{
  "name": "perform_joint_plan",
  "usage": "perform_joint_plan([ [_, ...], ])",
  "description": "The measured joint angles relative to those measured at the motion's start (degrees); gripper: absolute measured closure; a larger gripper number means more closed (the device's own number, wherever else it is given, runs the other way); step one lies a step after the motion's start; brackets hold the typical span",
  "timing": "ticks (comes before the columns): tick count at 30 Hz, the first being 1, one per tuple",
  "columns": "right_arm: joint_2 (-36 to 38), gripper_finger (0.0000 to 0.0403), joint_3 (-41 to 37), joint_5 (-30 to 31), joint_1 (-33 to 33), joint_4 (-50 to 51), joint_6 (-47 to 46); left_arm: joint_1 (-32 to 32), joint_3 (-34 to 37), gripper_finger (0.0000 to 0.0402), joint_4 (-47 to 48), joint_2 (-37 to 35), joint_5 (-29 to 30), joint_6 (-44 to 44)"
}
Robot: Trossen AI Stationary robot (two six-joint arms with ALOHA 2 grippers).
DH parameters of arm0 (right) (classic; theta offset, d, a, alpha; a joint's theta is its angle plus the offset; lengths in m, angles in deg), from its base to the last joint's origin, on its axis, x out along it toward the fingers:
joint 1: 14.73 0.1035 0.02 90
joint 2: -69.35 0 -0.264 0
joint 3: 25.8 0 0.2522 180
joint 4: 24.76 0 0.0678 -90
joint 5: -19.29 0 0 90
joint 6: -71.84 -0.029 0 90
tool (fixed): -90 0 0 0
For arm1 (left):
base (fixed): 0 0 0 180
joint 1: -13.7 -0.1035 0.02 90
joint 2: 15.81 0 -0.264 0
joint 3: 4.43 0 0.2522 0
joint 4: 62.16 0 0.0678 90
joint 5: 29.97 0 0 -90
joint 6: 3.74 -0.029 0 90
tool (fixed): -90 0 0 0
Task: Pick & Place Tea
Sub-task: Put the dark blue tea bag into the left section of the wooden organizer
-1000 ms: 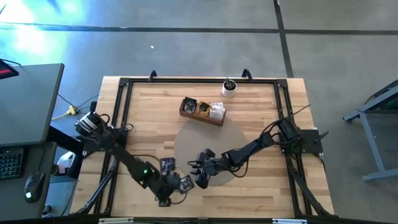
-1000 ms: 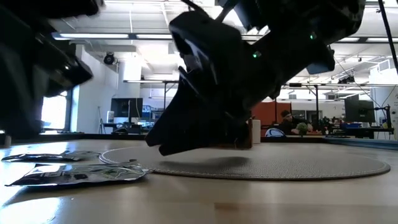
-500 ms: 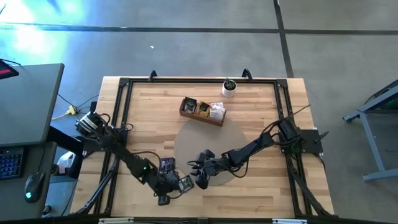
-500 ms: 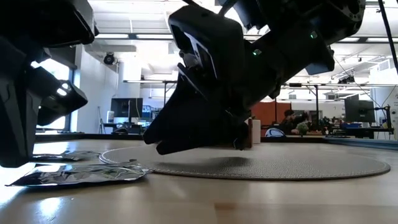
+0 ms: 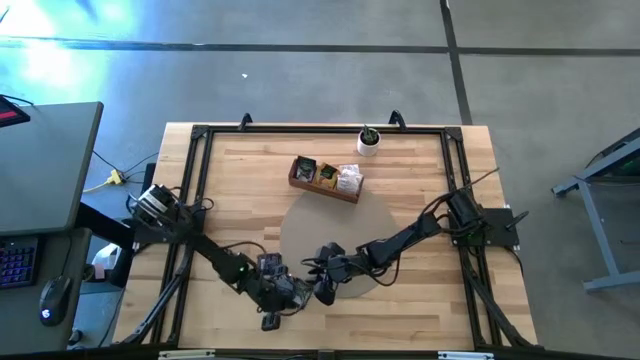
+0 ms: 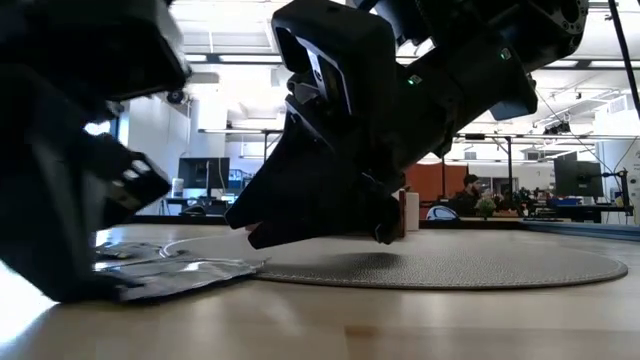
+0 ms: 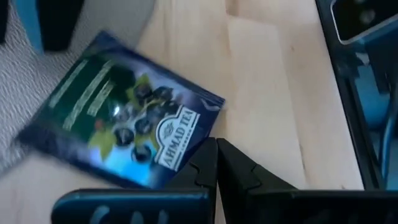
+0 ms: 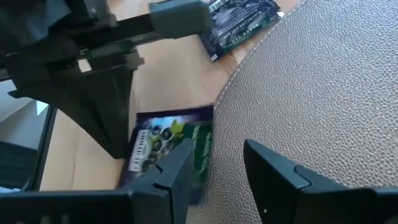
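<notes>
Dark sachet [image 7: 127, 127], blueberry print, flat on table [image 7: 280, 93], one edge on grey round mat [image 8: 323, 93]. Left end effector [image 7: 216, 165] shut, tips at sachet corner; cannot tell if foil pinched. Risk: tips closed on nothing, or thin corner slips on lift. Right end effector [image 8: 217, 165] open, hovering just beside: collision risk between arms. Second dark sachet [image 8: 242, 22] near; wooden tray [image 5: 326, 177] well apart.

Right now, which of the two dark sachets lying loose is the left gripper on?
The dark blue foil sachet with berry print, beside the round grey mat's edge. The shut left gripper sits at its edge; the dark green-print sachet lies farther off.
</notes>
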Motion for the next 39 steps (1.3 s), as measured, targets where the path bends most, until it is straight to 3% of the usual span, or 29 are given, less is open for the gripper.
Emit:
perform_joint_plan([
  [14,0.0,0.0263,0.0,-1.3,0.0,3.4,0.5,-4.8,0.0,0.0401,-2.5,1.3,-2.4,-3.0],
  [20,0.0,0.0263,0.0,4.0,0.1,4.0,4.4,-4.6,0.0,0.0401,-2.4,1.3,-2.7,-2.9],
  [25,0.0,0.0263,0.0,4.2,-0.2,4.6,4.5,-4.7,0.1,0.0401,-2.2,1.4,-3.3,-2.7],
  [39,0.0,0.0263,0.0,2.8,-0.3,4.3,1.9,-5.1,0.1,0.0401,-2.0,1.4,-0.1,-5.0],
])
